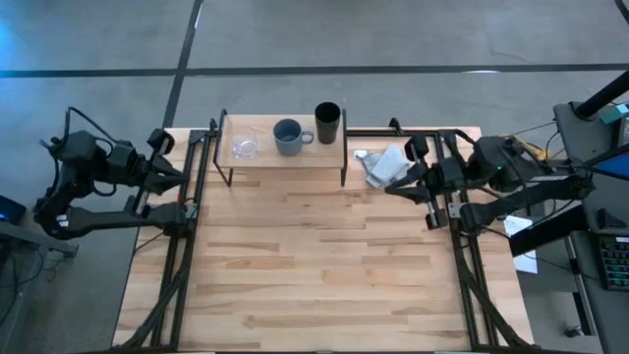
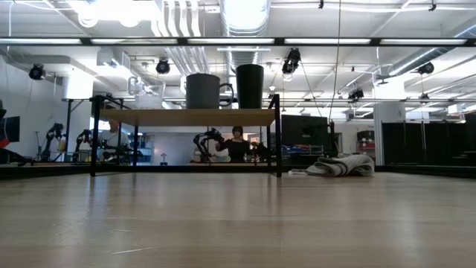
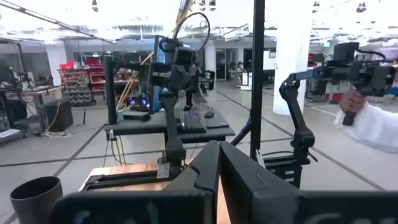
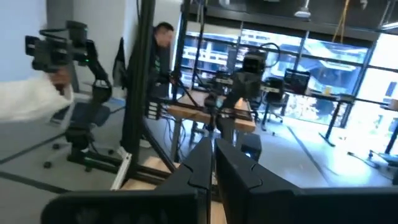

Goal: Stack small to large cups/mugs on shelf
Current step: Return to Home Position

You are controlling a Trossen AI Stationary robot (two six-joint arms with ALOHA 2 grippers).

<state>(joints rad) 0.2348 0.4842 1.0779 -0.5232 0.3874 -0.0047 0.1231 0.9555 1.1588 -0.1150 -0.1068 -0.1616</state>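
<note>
The shelf (image 1: 285, 162) stands at the table's far side on thin black legs. On it, in a row from left to right, stand the small clear glass cup (image 1: 244, 147), the blue-grey mug (image 1: 289, 137) and the tall black cup (image 1: 327, 123), each upright on its base. The low view shows the mug (image 2: 202, 91) and the black cup (image 2: 250, 86) on the plank (image 2: 190, 117). My left gripper (image 1: 183, 175) waits shut and empty at the table's left edge. My right gripper (image 1: 391, 185) waits shut and empty right of the shelf, by the cloth.
A crumpled light grey cloth (image 1: 383, 165) lies on the table just right of the shelf, beside my right gripper; it also shows in the low view (image 2: 342, 165). Black frame rails (image 1: 187, 226) run along both table sides. A person's sleeve (image 3: 379, 124) shows beyond the table.
</note>
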